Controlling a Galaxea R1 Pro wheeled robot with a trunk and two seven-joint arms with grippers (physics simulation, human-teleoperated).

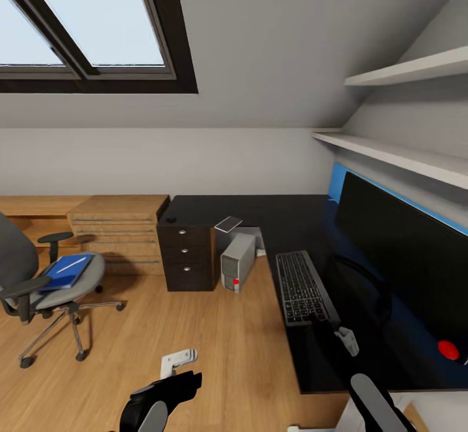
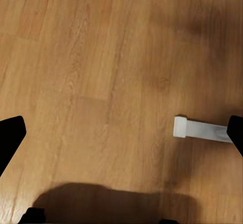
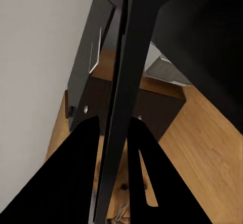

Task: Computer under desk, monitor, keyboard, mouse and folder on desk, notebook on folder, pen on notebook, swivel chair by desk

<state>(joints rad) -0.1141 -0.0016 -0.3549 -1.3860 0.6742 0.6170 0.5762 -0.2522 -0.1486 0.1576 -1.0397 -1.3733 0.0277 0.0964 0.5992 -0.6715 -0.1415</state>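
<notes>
Right fingers (image 3: 119, 133) pinch the keyboard's (image 1: 303, 287) near end. Its long side runs away from them above the black counter (image 1: 260, 214), beside the monitor (image 1: 403, 250). Left fingers (image 2: 121, 133) hang spread and empty over the wood floor (image 2: 101, 57). Folder (image 1: 65, 270) waits on the chair (image 1: 39, 282), far off, nearer the left arm.

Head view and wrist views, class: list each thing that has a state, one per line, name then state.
keyboard: held tilted above the desk, near end between the right gripper's fingers
monitor: upright on the desk, screen dark
computer: on the floor beside the drawers, red light on
folder: flat on the swivel chair seat, pen on top
left gripper: open, over bare floor
</notes>
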